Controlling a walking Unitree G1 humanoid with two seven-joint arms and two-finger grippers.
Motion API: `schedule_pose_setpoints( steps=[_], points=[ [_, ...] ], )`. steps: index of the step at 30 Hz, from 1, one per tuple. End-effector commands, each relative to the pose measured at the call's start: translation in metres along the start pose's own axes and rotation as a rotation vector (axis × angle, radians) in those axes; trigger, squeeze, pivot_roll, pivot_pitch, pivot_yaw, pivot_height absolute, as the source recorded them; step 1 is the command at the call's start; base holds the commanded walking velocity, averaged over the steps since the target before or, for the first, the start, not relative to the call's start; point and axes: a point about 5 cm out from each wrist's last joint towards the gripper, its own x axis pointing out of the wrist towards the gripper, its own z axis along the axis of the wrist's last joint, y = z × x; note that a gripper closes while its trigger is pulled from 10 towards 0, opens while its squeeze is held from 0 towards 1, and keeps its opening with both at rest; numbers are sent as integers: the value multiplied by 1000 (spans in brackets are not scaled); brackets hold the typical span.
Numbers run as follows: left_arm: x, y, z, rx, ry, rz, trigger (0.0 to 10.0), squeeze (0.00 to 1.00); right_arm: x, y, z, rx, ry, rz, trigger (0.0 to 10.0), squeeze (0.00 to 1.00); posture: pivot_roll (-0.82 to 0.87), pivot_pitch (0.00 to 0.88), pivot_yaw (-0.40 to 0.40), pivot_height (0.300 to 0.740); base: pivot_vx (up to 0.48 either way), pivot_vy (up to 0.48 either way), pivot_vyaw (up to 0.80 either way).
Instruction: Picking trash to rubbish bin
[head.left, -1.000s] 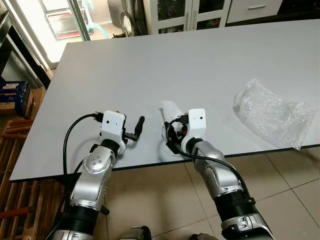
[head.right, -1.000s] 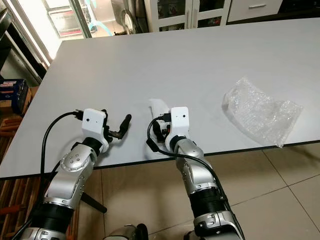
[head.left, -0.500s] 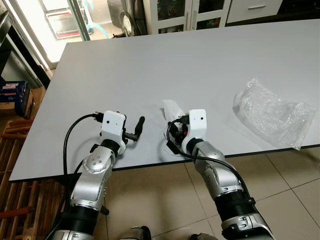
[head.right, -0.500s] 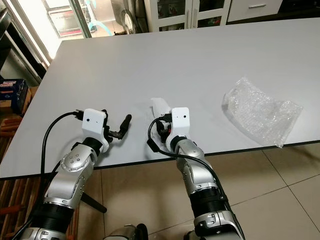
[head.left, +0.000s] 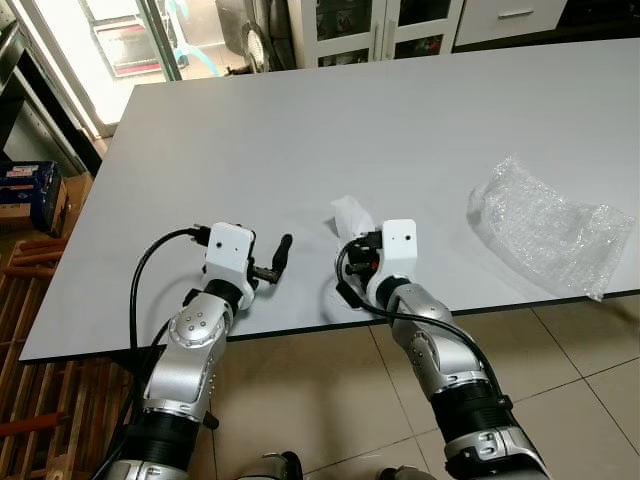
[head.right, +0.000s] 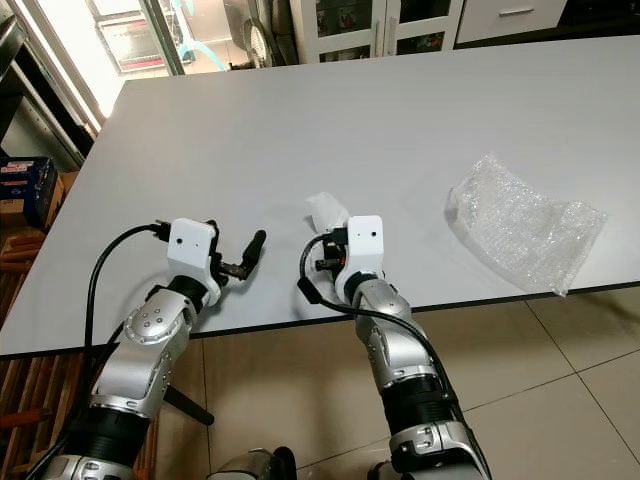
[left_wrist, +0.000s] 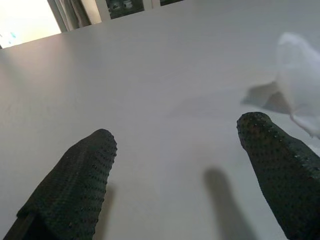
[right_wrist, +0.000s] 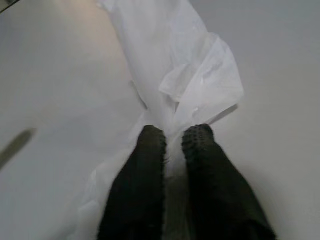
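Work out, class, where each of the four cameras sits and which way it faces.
Left eye view: head, looking down at the table; both arms show.
Right eye view: same scene; shares the bubble wrap.
Left wrist view: along the open left gripper across the tabletop.
Right wrist view: along the right gripper, pinching the white tissue, shared with both eye views.

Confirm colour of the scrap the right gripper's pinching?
White, thin and crinkled tissue, held by the right gripper; clearest in the right wrist view.

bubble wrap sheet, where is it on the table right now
The bubble wrap sheet lies on the table's near right edge, to the right of the right gripper.
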Motion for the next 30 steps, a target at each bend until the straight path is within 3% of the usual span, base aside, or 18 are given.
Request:
schedule_pose_setpoints(
  steps=[1, 7, 12, 18, 20, 30],
  points=[
    [-2, 1, -5, 5, 24, 2, 10000, 0, -1, -4, -18, 11, 86, -22, 0, 0, 5, 117, 83, 740, 0, 0, 0],
    [-2, 0, -5, 6, 23, 2, 10000, 0, -2, -5, -18, -1, 69, -37, 0, 0, 2, 116, 84, 740, 0, 0, 0],
    [-1, 0, -4, 7, 21, 1, 10000, 0, -5, -13, -2, -93, -50, -99, 0, 0, 2, 117, 84, 740, 0, 0, 0],
    [0, -1, -4, 8, 20, 1, 10000, 0, -10, -20, 6, -118, -117, -138, 0, 0, -3, 114, 83, 740, 0, 0, 0],
    [0, -1, -4, 9, 19, 1, 10000, 0, -15, -24, 13, -155, -183, -173, 0, 0, -3, 114, 83, 740, 0, 0, 0],
    [2, -3, -4, 8, 17, -3, 10000, 0, -32, -23, 43, -293, -389, -191, 0, 0, -17, 105, 88, 740, 0, 0, 0]
  ],
)
